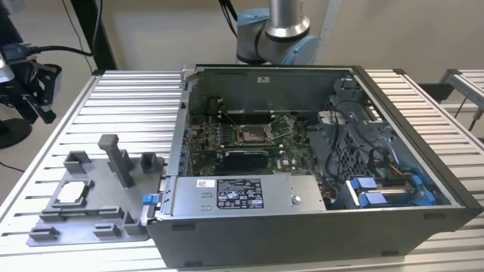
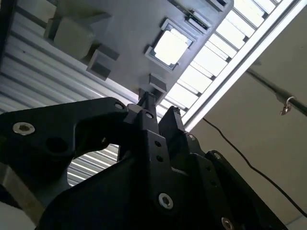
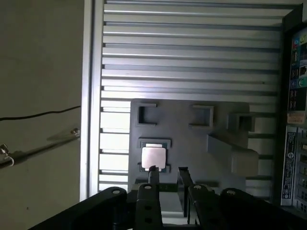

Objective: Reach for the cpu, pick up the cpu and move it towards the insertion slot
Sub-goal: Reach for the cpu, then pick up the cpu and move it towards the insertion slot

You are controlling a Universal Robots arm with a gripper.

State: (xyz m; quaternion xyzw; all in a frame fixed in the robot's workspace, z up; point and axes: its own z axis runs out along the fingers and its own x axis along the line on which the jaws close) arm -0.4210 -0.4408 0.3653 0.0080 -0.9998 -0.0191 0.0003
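Slatted table (image 1: pixel 128 96) carries the open case (image 1: pixel 302 241), with the grey fixture (image 1: pixel 87 224) just beside it, at the table's edge on the exterior view's left. The claw (image 3: pixel 167 171) hangs over the fixture, fingers apart, holding nothing. The slot (image 1: pixel 253 135) is on the board down inside the case. The cpu (image 3: pixel 153 157) lies flat in a fixture recess. My guess is it's light, stiff, slick and fragile, so pinch opposite edges. The recess walls and tall post (image 1: pixel 117 161) crowd it.

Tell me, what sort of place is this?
Probably a robotics lab for computer assembly: an open computer case on a slatted metal table, a robot arm behind it, a cpu in a grey fixture.
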